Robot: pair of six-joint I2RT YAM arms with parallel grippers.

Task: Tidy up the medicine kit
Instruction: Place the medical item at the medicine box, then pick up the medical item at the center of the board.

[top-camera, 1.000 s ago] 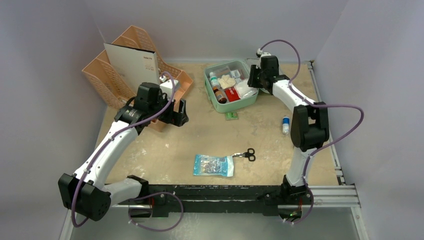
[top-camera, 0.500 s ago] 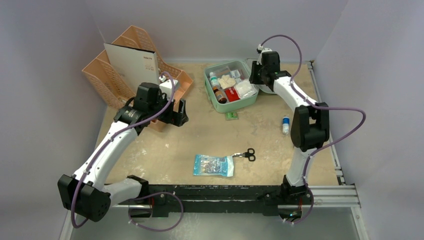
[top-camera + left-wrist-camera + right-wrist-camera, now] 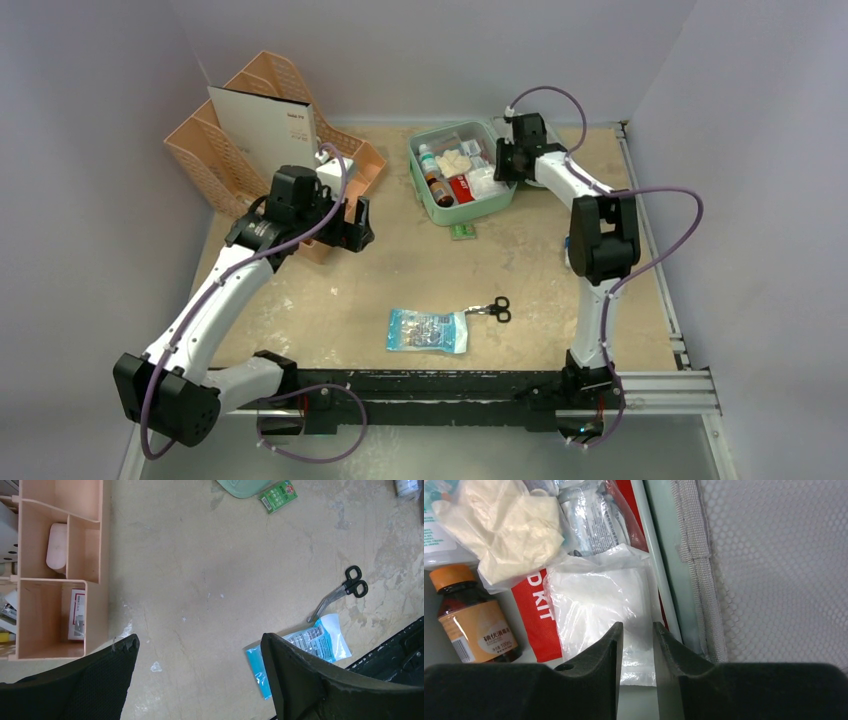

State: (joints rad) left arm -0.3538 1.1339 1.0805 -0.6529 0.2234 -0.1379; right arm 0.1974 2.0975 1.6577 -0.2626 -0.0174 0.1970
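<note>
Two claws in play: left claw [image 3: 199, 640] hangs spread wide, empty, above the worktop [image 3: 210, 555]. Right claw [image 3: 638, 627], jaws narrowly apart, hovers over a clear packet [image 3: 599, 605] inside the open medicine kit [image 3: 436, 214] at the far edge; grip unclear.

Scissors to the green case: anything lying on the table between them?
Only a small green packet, just off the case's near edge; the rest of the table up from the scissors is bare. Top view shows it.

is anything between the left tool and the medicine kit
Nothing visible: only bare table between the left tool and the medicine kit. A small green packet lies at the kit's near edge, off that line.
</note>
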